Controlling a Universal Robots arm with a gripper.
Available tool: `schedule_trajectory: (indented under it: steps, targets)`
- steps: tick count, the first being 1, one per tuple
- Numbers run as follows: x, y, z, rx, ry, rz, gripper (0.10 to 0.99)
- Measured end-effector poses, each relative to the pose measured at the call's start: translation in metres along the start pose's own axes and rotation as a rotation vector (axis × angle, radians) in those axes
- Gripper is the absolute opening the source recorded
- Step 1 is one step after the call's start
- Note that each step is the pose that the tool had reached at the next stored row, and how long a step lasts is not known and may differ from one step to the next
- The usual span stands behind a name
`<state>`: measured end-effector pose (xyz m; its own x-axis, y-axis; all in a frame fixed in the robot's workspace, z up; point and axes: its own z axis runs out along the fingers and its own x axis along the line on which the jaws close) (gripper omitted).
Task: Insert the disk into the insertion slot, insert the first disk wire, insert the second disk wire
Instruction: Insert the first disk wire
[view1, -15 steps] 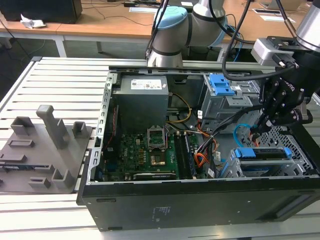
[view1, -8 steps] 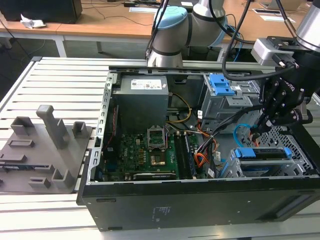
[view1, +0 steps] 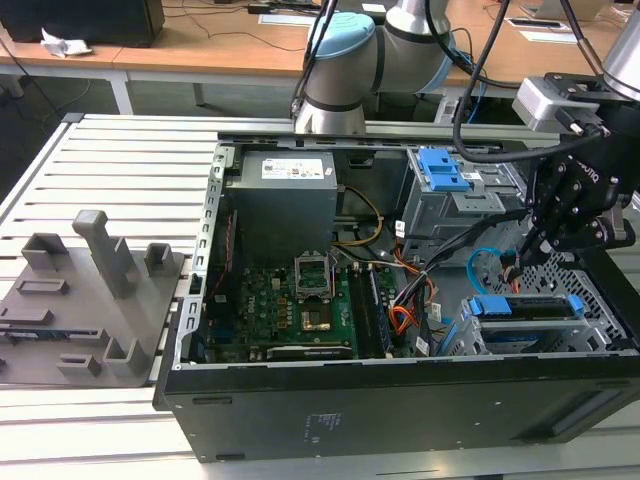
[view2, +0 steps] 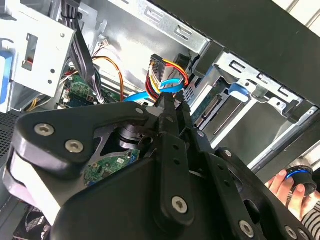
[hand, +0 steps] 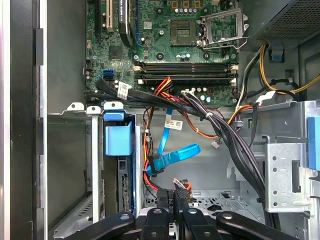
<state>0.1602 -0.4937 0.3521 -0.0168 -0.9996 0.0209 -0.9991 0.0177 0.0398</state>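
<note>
The disk (view1: 525, 308), in its blue carrier (hand: 118, 141), sits inside the grey insertion slot (view1: 590, 300) at the case's corner on the exterior view's right. Its connector edge (view2: 209, 107) faces the open case. My gripper (view1: 528, 246) hangs just behind the cage. Its fingers (hand: 163, 202) are close together and shut on the first disk wire (view2: 167, 70), a red, orange and yellow bundle with a black plug (hand: 181, 186). The second disk wire (hand: 172, 155), a light blue flat cable, loops loose right beside the fingertips (view2: 169, 102).
Thick black cable bundles (hand: 235, 145) cross between the motherboard (hand: 185, 55) and a taller grey bay with blue latches (view1: 445, 170). A grey fixture (view1: 90, 300) lies on the slatted table at the exterior view's left. A hand (view2: 292, 192) shows outside the case.
</note>
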Motion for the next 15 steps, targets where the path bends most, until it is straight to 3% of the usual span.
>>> schedule_trajectory:
  steps: [5, 15]
  targets:
    - [0.0009, -0.0001, 0.0001, 0.000, 0.0001, 0.000, 0.173]
    - [0.0139, -0.0003, 0.0003, 0.000, 0.0001, 0.000, 0.173]
